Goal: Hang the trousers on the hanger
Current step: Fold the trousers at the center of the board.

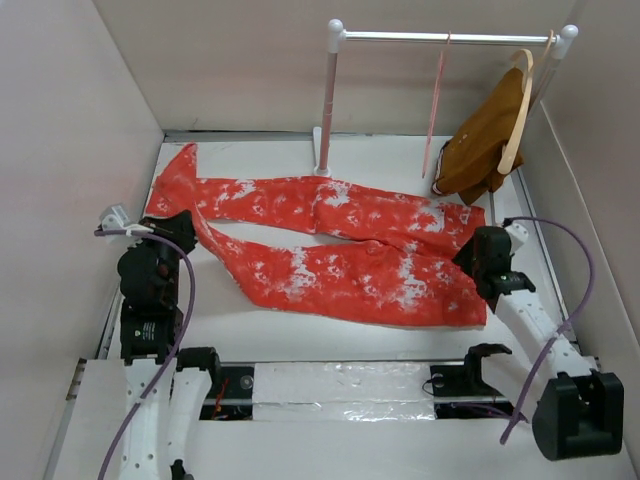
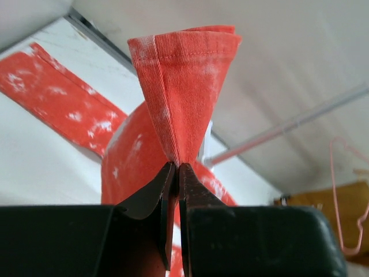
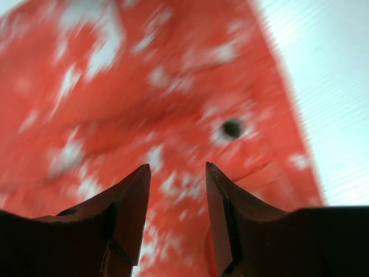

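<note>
At the bottom of the top view the two arms reach up from the near edge of the table (image 1: pixel 330 325). The left gripper (image 1: pixel 186 226) is at middle left, at the cuff end of the nearer leg of the trousers (image 1: pixel 340 250). In its wrist view the left gripper (image 2: pixel 176 167) has its jaws pressed together on a pinch of that cuff, and the trousers (image 2: pixel 184 86) fan upward from the tips with the stitched hem at the top of the frame.

The right gripper (image 1: pixel 464 256) is at middle right, over the waist end. In its wrist view, which is blurred, the right gripper (image 3: pixel 177 167) has its jaws apart, with nothing between them. It hovers above the trousers (image 3: pixel 144 86), which fill most of the frame. A small dark button (image 3: pixel 232 127) shows right of centre. Whether the tips touch the cloth I cannot tell.

The trousers lie flat across the middle of the table, waist to the right and both legs running left, the farther leg ending at upper left.

Beyond them, at the top of the frame, a rail (image 1: pixel 450 37) runs between white posts. The hanger (image 1: pixel 437 100) hangs from it bare, well apart from the trousers; it also shows at lower right in the left wrist view (image 2: pixel 340 190). To its right a brown garment (image 1: pixel 485 140) hangs from the same rail.
</note>
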`<state>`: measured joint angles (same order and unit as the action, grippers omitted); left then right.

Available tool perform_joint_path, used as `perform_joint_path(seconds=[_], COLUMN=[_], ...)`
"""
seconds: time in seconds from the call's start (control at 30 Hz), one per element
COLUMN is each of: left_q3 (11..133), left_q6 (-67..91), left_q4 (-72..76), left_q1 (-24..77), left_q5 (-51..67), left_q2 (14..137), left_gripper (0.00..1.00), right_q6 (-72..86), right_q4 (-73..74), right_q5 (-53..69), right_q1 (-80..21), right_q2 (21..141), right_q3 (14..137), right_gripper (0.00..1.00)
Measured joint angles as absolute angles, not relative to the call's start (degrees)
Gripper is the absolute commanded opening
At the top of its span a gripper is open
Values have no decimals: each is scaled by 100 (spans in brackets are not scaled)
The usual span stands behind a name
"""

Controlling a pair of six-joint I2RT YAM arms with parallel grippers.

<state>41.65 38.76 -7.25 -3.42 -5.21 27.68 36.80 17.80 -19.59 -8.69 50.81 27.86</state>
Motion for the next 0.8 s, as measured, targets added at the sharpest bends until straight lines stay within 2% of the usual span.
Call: perform_joint_path(seconds=[0.07, 0.1, 0.13, 0.2, 0.3, 0.37, 0.4, 0.43, 0.47, 0.5, 0.57, 0.6, 0.67, 0.8], left_q3=[4167, 4167, 4167, 4167, 4167, 4171, 4176, 4178, 4180, 4182, 4182, 4185, 4191, 4226], left_q6=[3695, 3607, 3538, 3435, 3319, 3256, 3229, 3203, 3179, 3155, 3107, 3083, 3041, 2965], left_q4=[-851, -913, -969, -1055, -1164, -1249, -1295, -1330, -1363, -1389, -1455, -1492, -1573, -1802], left_q1=[-134, -32, 99, 327, 692, 923, 1039, 1129, 1214, 1293, 1396, 1431, 1496, 1616], left_q5=[-375, -311, -270, -207, -169, -217, -270, -322, -368, -408, -482, -515, -585, -666], left_q2=[2768, 2759, 2735, 2637, 2368, 2167, 2075, 2014, 1951, 1892, 1809, 1776, 1730, 1634], left_gripper=[0, 0, 0, 0, 0, 0, 0, 0, 0, 0, 0, 0, 0, 0], right_q6=[3553, 3483, 3439, 3253, 2943, 2727, 2633, 2532, 2482, 2440, 2353, 2351, 2309, 2296], right_q4=[1756, 1728, 1699, 1599, 1538, 1533, 1531, 1490, 1444, 1404, 1367, 1330, 1249, 1221], right_q5=[-2093, -2086, -2091, -2067, -1776, -1411, -1225, -1031, -834, -685, -401, -301, -110, 104], right_q1=[-287, -19, 191, 615, 930, 1052, 1103, 1155, 1203, 1249, 1315, 1341, 1391, 1452], right_q2=[5402, 5529, 5651, 5966, 6729, 7319, 7603, 7861, 8060, 8202, 8342, 8366, 8401, 8698], right_q3=[2993, 3065, 3116, 3245, 3566, 3863, 4001, 4101, 4147, 4152, 4152, 4152, 4171, 4471], right_gripper=[69, 83, 88, 93, 89, 82, 74, 70, 70, 58, 43, 23, 0, 0])
